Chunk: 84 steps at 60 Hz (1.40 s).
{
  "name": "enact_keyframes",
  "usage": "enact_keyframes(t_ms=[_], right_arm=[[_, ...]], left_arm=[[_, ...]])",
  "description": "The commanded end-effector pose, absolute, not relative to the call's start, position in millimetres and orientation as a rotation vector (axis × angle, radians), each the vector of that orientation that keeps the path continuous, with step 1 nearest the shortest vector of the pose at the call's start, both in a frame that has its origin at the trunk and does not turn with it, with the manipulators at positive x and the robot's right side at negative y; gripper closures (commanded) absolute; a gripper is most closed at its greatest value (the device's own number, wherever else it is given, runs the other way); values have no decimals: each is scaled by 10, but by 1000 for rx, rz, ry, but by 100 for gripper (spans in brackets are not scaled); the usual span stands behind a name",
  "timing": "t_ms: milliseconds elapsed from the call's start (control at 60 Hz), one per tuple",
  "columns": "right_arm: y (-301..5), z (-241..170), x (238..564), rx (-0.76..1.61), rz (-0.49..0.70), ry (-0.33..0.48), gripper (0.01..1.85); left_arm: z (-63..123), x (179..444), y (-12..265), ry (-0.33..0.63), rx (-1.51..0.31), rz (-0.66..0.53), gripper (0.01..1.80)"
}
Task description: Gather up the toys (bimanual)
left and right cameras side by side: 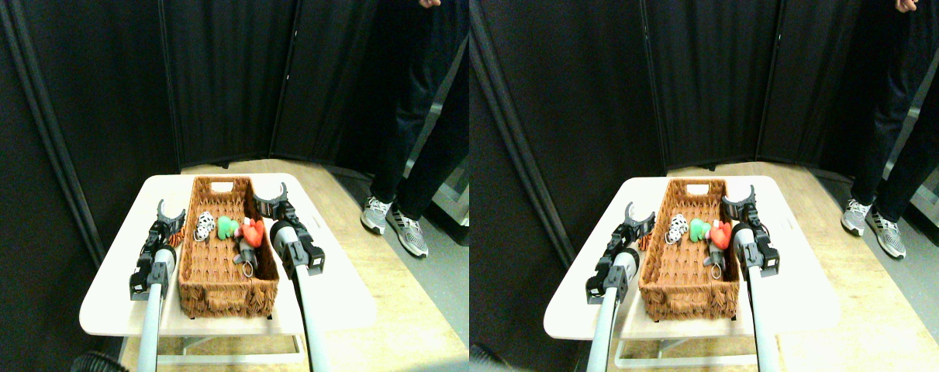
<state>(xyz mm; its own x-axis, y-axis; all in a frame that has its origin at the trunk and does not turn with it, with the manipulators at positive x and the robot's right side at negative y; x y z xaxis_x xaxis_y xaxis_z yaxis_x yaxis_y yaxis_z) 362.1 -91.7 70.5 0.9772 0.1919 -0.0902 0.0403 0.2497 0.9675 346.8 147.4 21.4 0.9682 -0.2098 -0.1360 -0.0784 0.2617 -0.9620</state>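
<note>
A long brown woven basket (225,293) stands lengthwise on the white table (108,298). In its middle lie a black-and-white spotted toy (204,226), a green toy (227,227), a red heart toy (253,231) and a grey toy (246,253). My left gripper (171,211) is open just outside the basket's left wall. A bit of an orange toy (174,237) shows right behind its wrist, mostly hidden. My right gripper (270,198) is open over the basket's right rim, beyond the red heart, with nothing between its fingers.
A person in dark trousers and striped sneakers (395,221) stands on the floor at the back right. Black curtain panels (221,77) close off the back and left. The table's right part lies between the basket and its edge.
</note>
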Motion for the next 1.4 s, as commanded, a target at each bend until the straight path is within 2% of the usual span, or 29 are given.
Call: enact_keyframes(t_ms=[17,167,450,583,700,1050,1283,1400], right_arm=[[-889,747,3655,1313,122,175,119],[-884,745,3661,1318,118,176,118],[-846,736,3671,1330,116,169,126],[-851,733,3669,1319,104,167,118],[-838,733,3660,1327,109,170,121],[-824,728,3653,1337,116,185,118],[-869,731,3639,1334,126,178,115],[-892,727,3635,1332,115,168,119]], left_arm=[[214,3486,1420,240,-1321,-105,131],[154,3471,1462,237,-1319,-90,126],[27,3428,1483,223,-1347,-51,123],[-22,3395,1504,215,-1359,-19,123],[-79,3400,1508,212,-1376,-2,121],[-282,3506,1570,233,-1368,34,117],[-335,3600,1599,253,-1367,28,117],[-347,3616,1579,229,-1369,50,121]])
